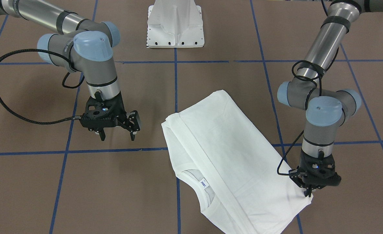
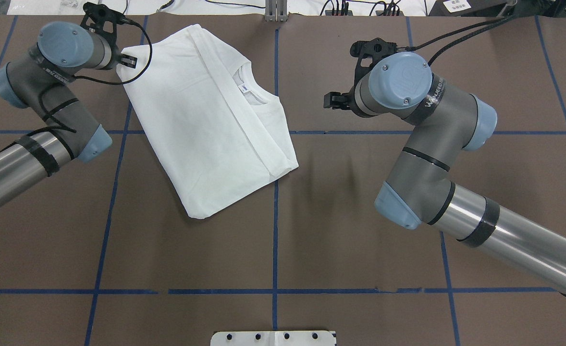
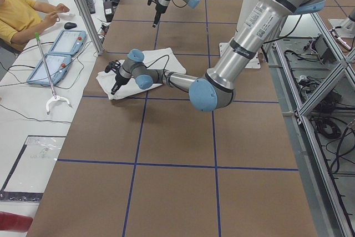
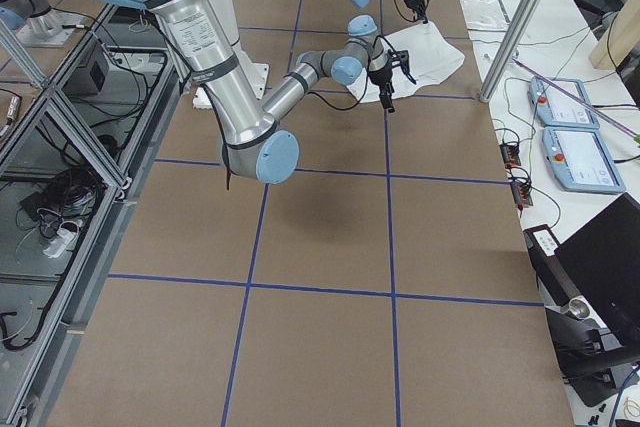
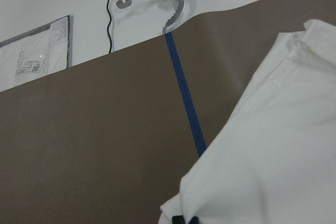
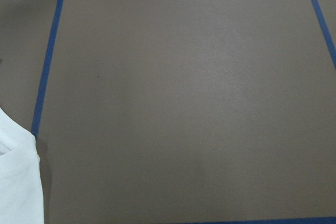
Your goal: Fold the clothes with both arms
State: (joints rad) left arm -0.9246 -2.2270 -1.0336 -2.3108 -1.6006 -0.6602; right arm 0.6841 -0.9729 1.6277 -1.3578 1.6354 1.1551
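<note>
Left pincer [image 1: 308, 194]: low at the counter's [image 2: 360, 230] far edge, on the robot's left. Its fingers are drawn together and look pinched on one outer corner of the T-shirt [image 2: 206, 125].

T-shirt: lies slantwise on the counter, left of the middle line, reaching from the far edge back toward the centre. It is white, folded to a long rectangle with the sleeves tucked in. The ribbed collar [image 2: 252, 93] and small label [image 2: 245, 88] face up; no print shows.

Handling, as a judgement: light, soft and limp, so it will sag and the stacked layers may slip apart. Best taken at corners or the hem edge, pinching all layers.

Right pincer [image 1: 117, 136]: fingers apart, holding nothing, hanging above bare counter just beside the collar end, not touching the cloth.
</note>
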